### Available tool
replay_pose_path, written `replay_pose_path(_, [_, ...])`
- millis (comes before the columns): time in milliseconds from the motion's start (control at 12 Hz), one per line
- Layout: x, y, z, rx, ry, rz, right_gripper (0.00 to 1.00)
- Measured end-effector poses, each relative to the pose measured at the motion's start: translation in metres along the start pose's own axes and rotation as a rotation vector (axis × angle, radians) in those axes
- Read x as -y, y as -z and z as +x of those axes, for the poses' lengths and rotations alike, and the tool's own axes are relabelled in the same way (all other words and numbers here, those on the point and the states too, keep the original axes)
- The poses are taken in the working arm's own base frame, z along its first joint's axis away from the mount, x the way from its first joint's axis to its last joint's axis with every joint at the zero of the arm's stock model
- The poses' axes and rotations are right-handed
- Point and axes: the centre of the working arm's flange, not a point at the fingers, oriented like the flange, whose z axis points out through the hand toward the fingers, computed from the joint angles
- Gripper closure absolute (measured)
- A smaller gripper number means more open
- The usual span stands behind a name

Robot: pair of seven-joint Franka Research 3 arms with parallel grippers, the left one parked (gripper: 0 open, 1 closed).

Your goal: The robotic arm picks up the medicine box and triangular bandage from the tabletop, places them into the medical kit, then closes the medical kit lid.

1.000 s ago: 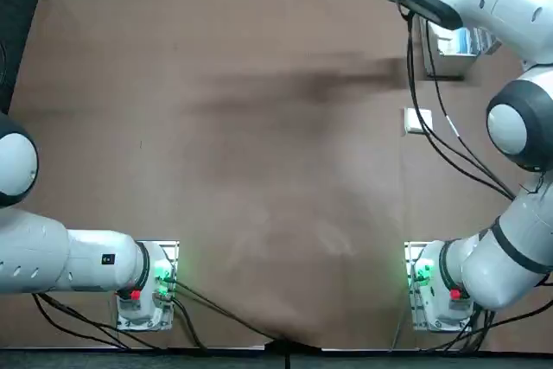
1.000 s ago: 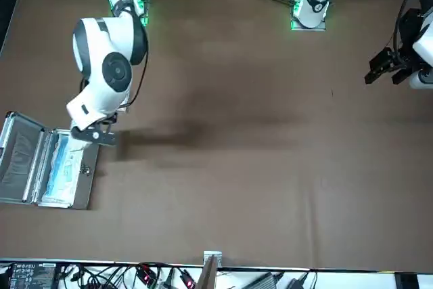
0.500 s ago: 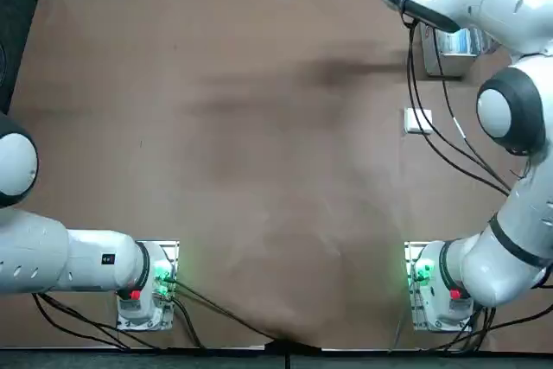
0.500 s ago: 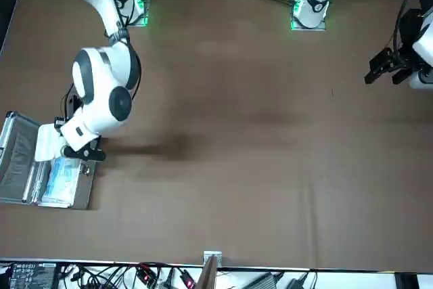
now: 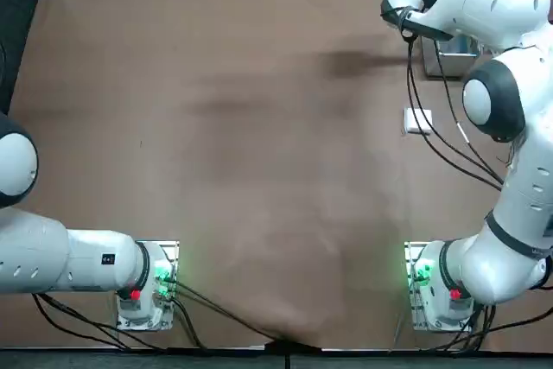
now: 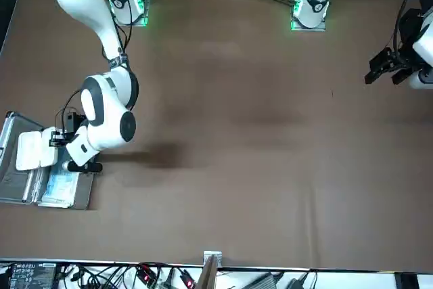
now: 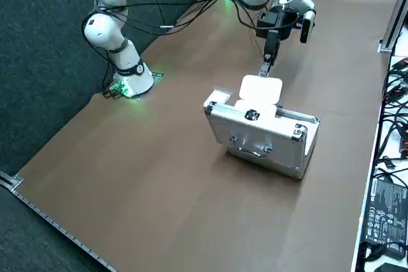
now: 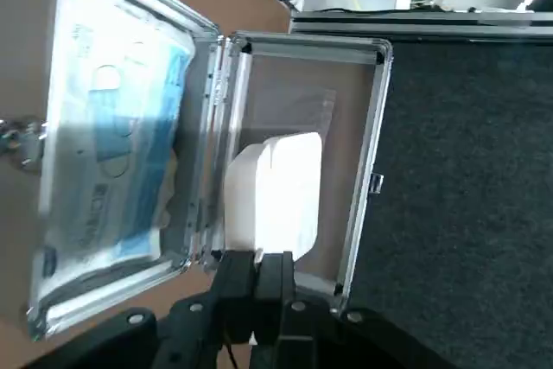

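1. I observe the glossy white multi-joint right arm (image 6: 103,108) bent over the open silver aluminium case (image 7: 264,135), its black tool (image 8: 257,287) closed on the smooth white box (image 8: 275,196).
2. The wrist view shows a blue-and-white packet (image 8: 117,127) inside; the right side view hides it.

Top view: overhead, looks down, whole table, bases at btm. Front view: across table, faces robot. R side view: raised, diag. down from robot's R, nearer case (image 7: 261,138). R wrist view: closest, onto open case, shared w/ R side & front.
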Motion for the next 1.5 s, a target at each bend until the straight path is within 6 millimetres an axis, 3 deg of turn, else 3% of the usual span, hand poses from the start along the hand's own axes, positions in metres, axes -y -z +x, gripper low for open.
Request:
replay_pose_path(250, [0.013,-0.024,0.005,0.018,-0.04,-0.046,0.98])
replay_pose_path(1500, [0.06,-0.073,0.007,0.084,-0.084,-0.088,0.93])
